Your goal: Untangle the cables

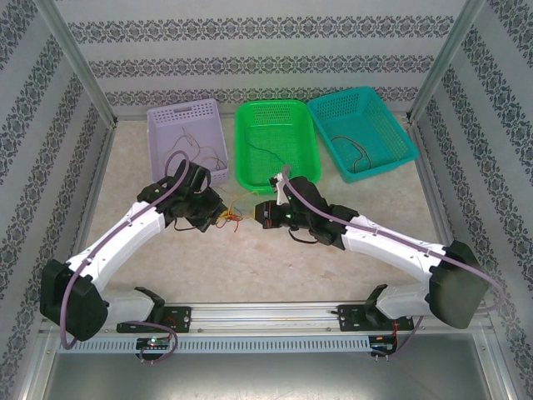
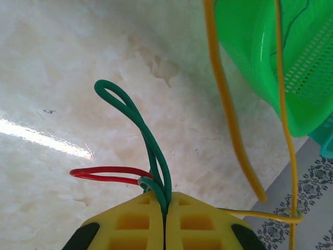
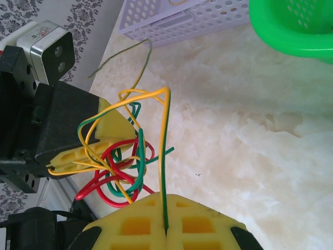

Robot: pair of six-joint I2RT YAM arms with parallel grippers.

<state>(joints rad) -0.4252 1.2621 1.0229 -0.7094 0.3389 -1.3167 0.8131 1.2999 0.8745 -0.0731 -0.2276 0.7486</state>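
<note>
A knot of thin cables (image 1: 232,215) in red, green and yellow hangs between my two grippers at the table's middle. In the left wrist view my left gripper (image 2: 165,202) is shut on a green cable (image 2: 132,113) that loops upward, and a red loop (image 2: 104,173) sticks out to its left. A yellow cable (image 2: 225,99) hangs to the right. In the right wrist view my right gripper (image 3: 166,229) is shut on a yellow-green cable (image 3: 164,156) running straight up. The tangle (image 3: 117,164) sits beside the left gripper's yellow fingers (image 3: 112,127).
Three baskets stand along the back: lavender (image 1: 155,137) with brown wires, bright green (image 1: 241,150) with one dark wire, teal (image 1: 396,125) with a dark wire. The green basket (image 2: 270,62) is close to the left gripper. Metal frame posts flank the table.
</note>
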